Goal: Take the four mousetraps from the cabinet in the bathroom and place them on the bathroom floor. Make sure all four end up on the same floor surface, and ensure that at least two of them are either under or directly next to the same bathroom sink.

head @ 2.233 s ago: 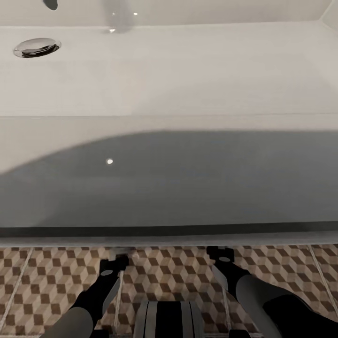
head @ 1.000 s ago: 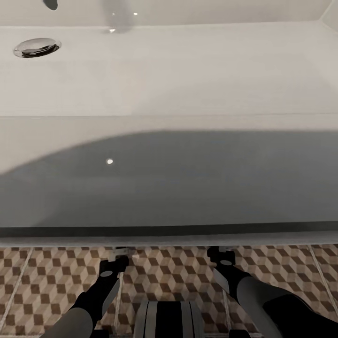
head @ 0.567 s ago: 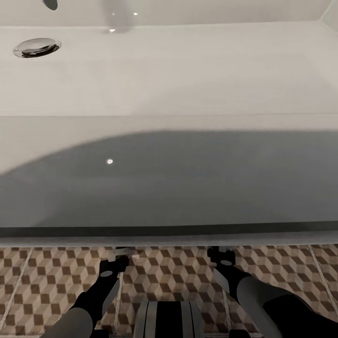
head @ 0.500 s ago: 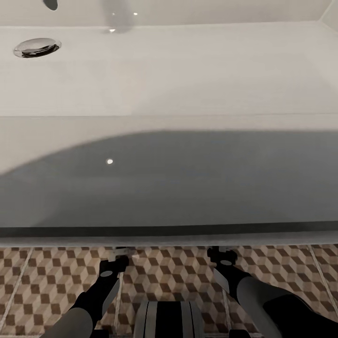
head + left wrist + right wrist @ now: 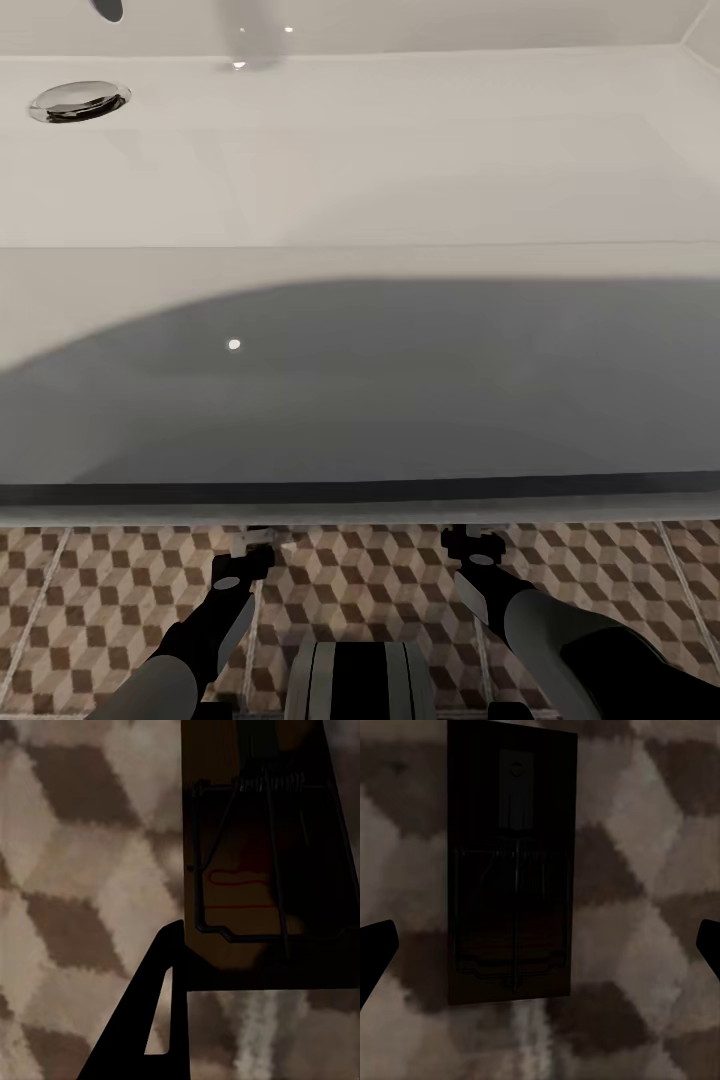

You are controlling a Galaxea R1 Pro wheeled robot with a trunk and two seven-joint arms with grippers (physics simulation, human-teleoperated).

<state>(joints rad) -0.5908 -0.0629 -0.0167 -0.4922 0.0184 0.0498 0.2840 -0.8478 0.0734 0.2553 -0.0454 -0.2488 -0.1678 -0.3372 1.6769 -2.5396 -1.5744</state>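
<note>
Mousetraps number two in the pictures, each a small flat rectangular brown wooden plate with dark wire parts. One mousetrap (image 5: 259, 870) appears in the left wrist view, with a coiled spring, a bent wire bar and a thin red mark on its face. A black finger (image 5: 150, 1020) of the left gripper (image 5: 250, 548) overlaps its near corner, but whether the jaws grip the plate or merely stand beside it cannot be told. The second mousetrap (image 5: 512, 862) appears in the right wrist view, lying flat in deep shadow on the bathroom floor (image 5: 90, 600), whose square tiles carry a brown, beige and white cube pattern with pale grout lines. The right gripper (image 5: 470, 545) has its jaws spread wide: two black fingertips (image 5: 375, 952) stand at opposite edges of that view, well apart from the plate and holding nothing.

In the head view one wide white rectangular basin, the bathroom sink (image 5: 360, 180), takes up most of the picture, with one chrome drain (image 5: 78, 100) near its far left corner. Its front rim overhangs the floor. Two dark arms reach forward over the tiles, and both grippers end just at that rim's lower edge.
</note>
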